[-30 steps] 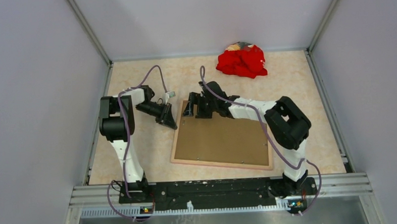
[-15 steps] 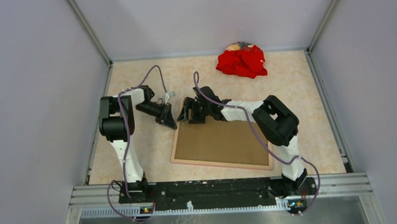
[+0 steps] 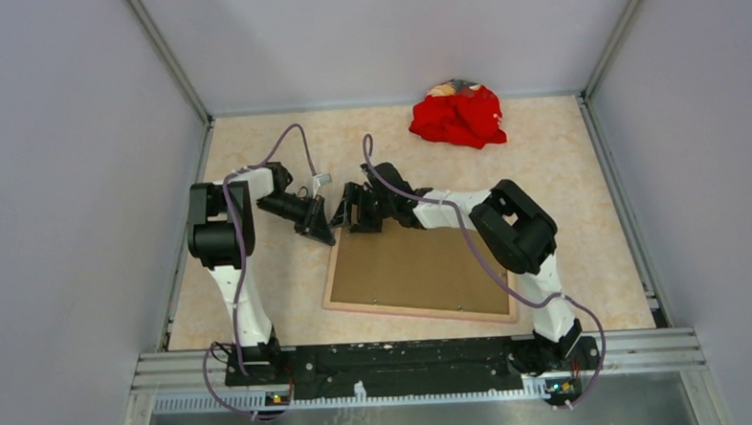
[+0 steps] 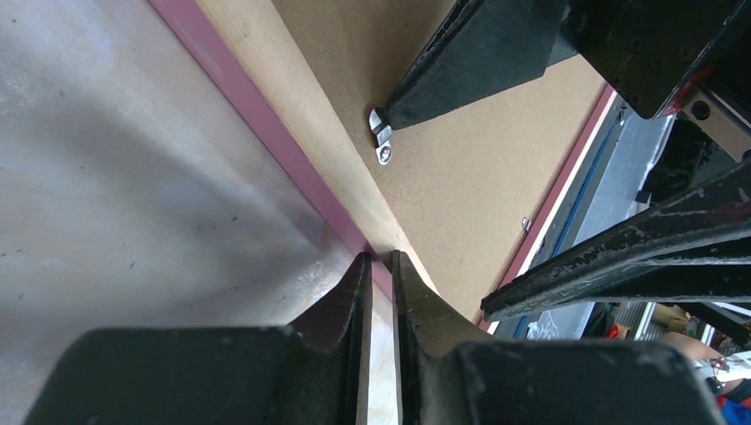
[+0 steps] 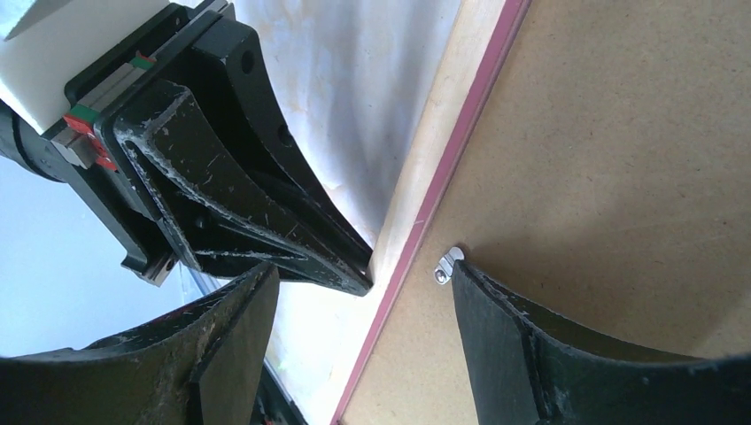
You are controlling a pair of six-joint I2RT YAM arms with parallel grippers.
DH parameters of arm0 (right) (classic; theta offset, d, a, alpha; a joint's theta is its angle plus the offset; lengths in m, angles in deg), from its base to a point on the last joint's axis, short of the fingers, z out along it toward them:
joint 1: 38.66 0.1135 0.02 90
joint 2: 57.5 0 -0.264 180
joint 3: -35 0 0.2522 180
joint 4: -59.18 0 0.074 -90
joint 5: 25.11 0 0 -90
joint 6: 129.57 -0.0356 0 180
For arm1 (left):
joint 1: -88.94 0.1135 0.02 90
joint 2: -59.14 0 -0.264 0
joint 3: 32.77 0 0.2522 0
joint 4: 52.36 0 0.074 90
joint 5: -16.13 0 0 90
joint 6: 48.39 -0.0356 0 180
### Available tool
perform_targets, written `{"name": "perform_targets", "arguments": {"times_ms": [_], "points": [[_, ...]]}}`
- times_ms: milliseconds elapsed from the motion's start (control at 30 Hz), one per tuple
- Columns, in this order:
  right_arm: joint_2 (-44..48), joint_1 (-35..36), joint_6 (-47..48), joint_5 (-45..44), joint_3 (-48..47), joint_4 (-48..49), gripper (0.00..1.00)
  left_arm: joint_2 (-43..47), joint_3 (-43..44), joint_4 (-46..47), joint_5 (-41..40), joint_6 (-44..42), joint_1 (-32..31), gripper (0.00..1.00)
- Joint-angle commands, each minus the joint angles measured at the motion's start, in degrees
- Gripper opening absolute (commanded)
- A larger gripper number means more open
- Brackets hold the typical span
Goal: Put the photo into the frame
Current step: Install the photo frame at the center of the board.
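The frame (image 3: 413, 313) lies face down on the table, tan back up with a pink rim, and a brown backing board (image 3: 417, 263) fills it. The photo is not visible. My left gripper (image 3: 323, 232) sits partway along the frame's left edge, jaws closed on the frame's edge (image 4: 379, 258). My right gripper (image 3: 348, 212) is open beside it and straddles the same edge (image 5: 365, 268). One of its fingertips (image 5: 469, 279) touches a small metal clip (image 5: 445, 263) on the board. The clip also shows in the left wrist view (image 4: 382, 142).
A red cloth heap (image 3: 459, 115) lies at the back of the table, right of centre. Grey walls enclose the table on three sides. The two grippers are almost touching at the frame's left edge.
My right gripper has moved left to the frame's left edge, close to the left gripper. The left arm and the frame have not moved.
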Motion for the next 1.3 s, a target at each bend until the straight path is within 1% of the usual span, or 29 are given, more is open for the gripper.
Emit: {"name": "perform_targets", "arguments": {"times_ms": [0,633,1267], "points": [[-1.6,0.7,-0.1,-0.1,-2.5,0.8,0.72,-0.1,-1.2,3.2,-1.4,-1.2,-0.5,0.17],[-4.6,0.7,-3.5,3.5,-3.5,5.0,0.69,-0.1,-1.4,3.5,-1.9,-1.5,-0.5,0.16],[-3.9,0.8,-3.7,6.0,-3.8,4.7,0.66,0.3,-1.2,3.5,-2.1,-1.5,-0.6,0.16]]}}
